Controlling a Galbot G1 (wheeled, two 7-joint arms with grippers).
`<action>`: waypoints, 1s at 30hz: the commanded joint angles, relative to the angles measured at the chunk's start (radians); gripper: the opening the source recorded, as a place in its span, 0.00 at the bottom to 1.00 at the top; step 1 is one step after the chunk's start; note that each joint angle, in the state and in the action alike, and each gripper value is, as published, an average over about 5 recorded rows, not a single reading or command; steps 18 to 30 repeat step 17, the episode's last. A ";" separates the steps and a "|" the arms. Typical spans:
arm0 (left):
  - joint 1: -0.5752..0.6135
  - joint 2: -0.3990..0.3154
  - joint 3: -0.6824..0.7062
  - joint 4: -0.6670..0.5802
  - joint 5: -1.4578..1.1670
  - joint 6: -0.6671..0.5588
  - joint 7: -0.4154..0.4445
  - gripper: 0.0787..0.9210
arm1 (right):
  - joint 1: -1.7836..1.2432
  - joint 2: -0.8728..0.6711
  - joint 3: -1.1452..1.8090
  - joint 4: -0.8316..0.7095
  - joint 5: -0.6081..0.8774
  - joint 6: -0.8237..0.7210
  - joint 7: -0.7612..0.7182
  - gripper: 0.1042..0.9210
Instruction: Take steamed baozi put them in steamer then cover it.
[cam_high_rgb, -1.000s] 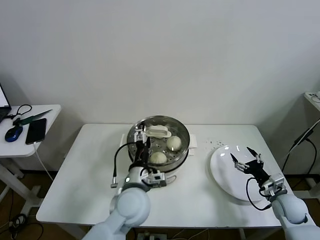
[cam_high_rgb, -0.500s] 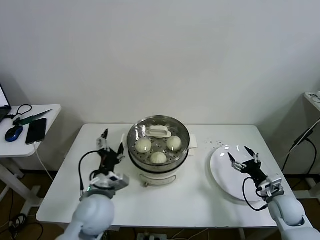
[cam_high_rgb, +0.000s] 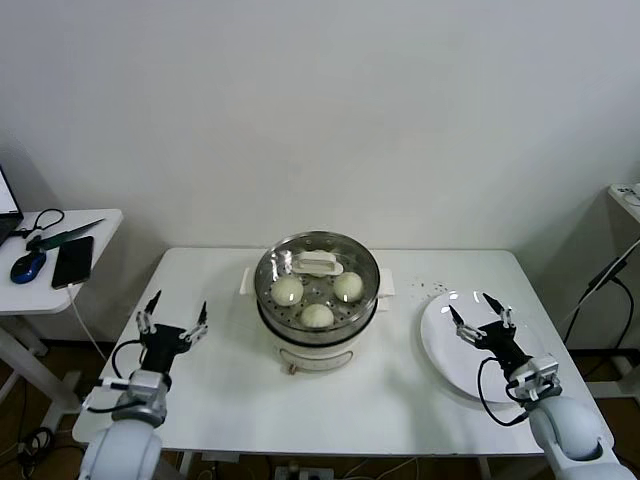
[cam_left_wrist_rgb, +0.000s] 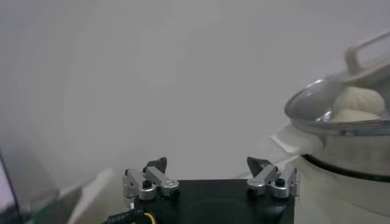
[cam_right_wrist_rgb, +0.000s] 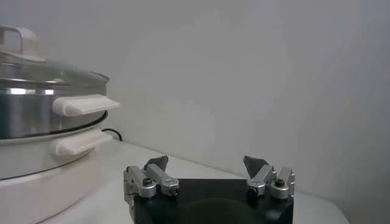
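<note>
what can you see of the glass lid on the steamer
The lid is a round, clear glass dome with a metal rim and a cream-white loop handle on top. It sits level and closed on the shiny steel steamer at the table's middle. Three pale buns show through it. Neither tool touches it.

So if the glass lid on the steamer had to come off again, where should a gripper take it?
By the cream-white handle on top of the lid, coming straight down from above. It is a raised loop at the centre; the dome around it is smooth glass, and the rim sits on the steamer.
</note>
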 joint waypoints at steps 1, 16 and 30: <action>0.091 -0.073 -0.137 0.080 -0.328 -0.191 -0.008 0.88 | -0.018 0.022 0.008 0.013 0.002 0.025 0.013 0.88; 0.097 -0.084 -0.103 0.048 -0.297 -0.171 0.001 0.88 | -0.053 0.035 0.034 0.041 0.000 0.013 0.009 0.88; 0.097 -0.085 -0.103 0.048 -0.296 -0.171 0.001 0.88 | -0.055 0.035 0.035 0.042 0.000 0.014 0.009 0.88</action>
